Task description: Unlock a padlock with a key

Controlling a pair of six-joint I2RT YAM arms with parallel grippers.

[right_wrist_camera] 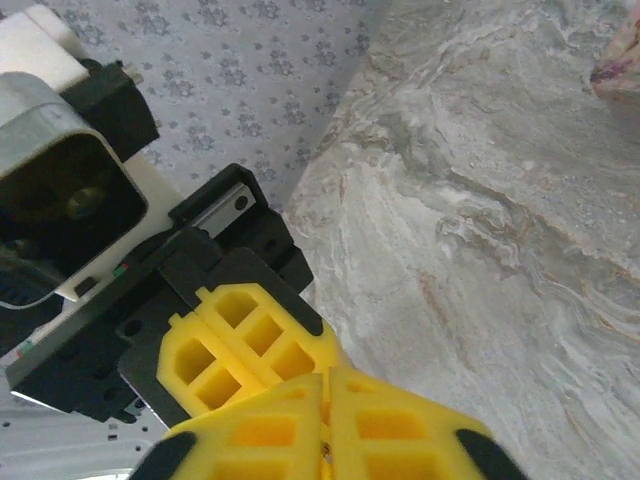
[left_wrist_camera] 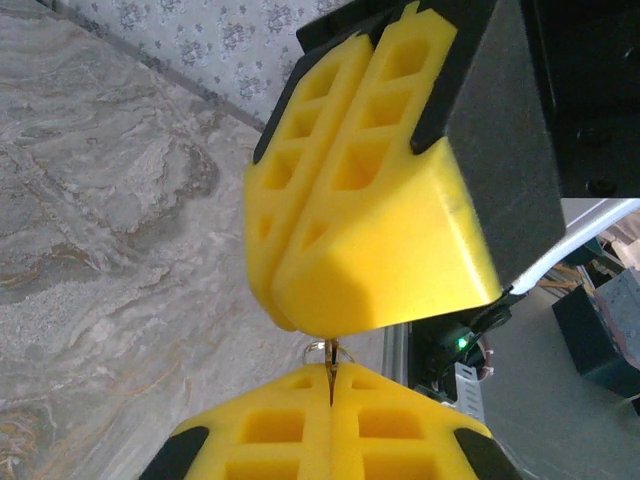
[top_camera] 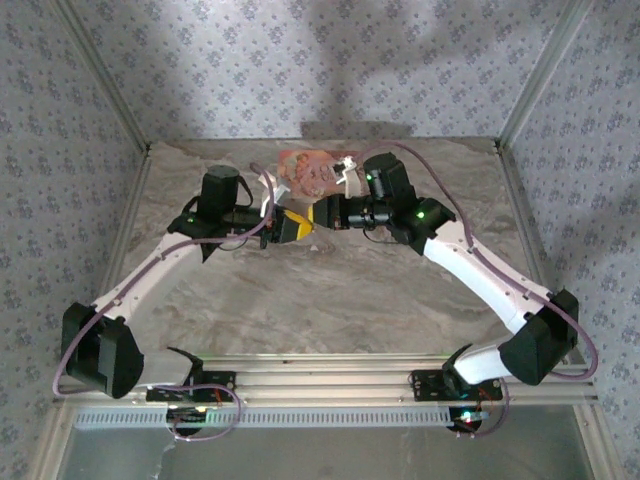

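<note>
Left gripper (left_wrist_camera: 331, 395) closed on brass bit (left_wrist_camera: 331, 355)

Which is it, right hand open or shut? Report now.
Shut. In the right wrist view, the right hand has its two yellow fingers pressed together, only a thin seam between.

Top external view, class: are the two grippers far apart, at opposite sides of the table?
No: the left gripper and the right gripper meet tip to tip, close to the pink box.
</note>
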